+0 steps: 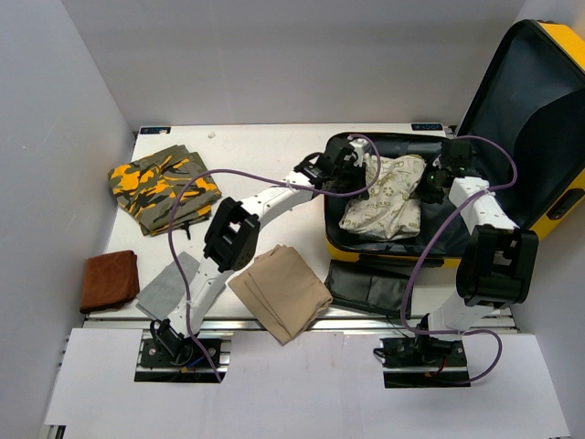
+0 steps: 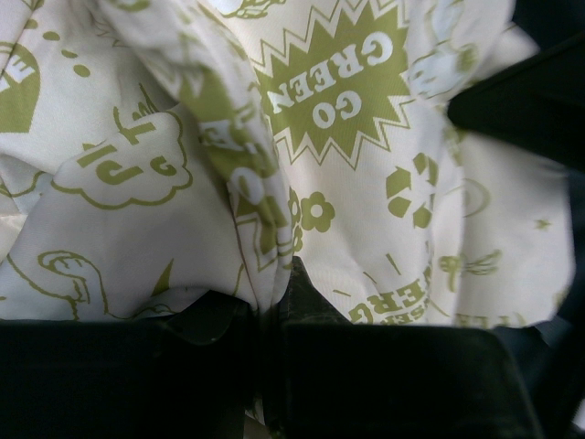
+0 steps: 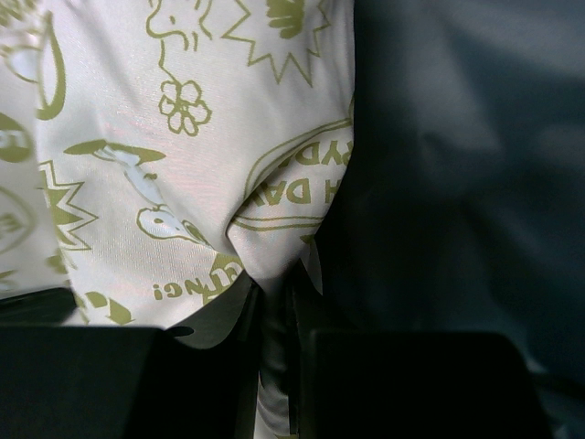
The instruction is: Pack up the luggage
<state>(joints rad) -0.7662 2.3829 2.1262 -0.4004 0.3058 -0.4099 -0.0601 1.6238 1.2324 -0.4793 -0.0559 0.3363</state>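
Note:
The yellow suitcase (image 1: pixel 559 206) lies open at the right, its lid upright and its dark grey lining (image 1: pixel 526 110) showing. A cream cloth with green print (image 1: pixel 388 197) lies in its base. My left gripper (image 1: pixel 352 169) is shut on the cloth's left upper edge; in the left wrist view the cloth (image 2: pixel 366 137) is pinched between the black fingers (image 2: pixel 315 293). My right gripper (image 1: pixel 437 178) is shut on the cloth's right edge; in the right wrist view a fold of cloth (image 3: pixel 265 238) runs between the fingers (image 3: pixel 315 302), with the lining (image 3: pixel 457 165) beside it.
On the table lie a camouflage orange-and-green garment (image 1: pixel 164 187) at the left, a brown towel (image 1: pixel 110 281), a grey cloth (image 1: pixel 169 288), a folded beige cloth (image 1: pixel 279 293) and a flat black pouch (image 1: pixel 375 288) in front of the suitcase. White walls stand at the left and back.

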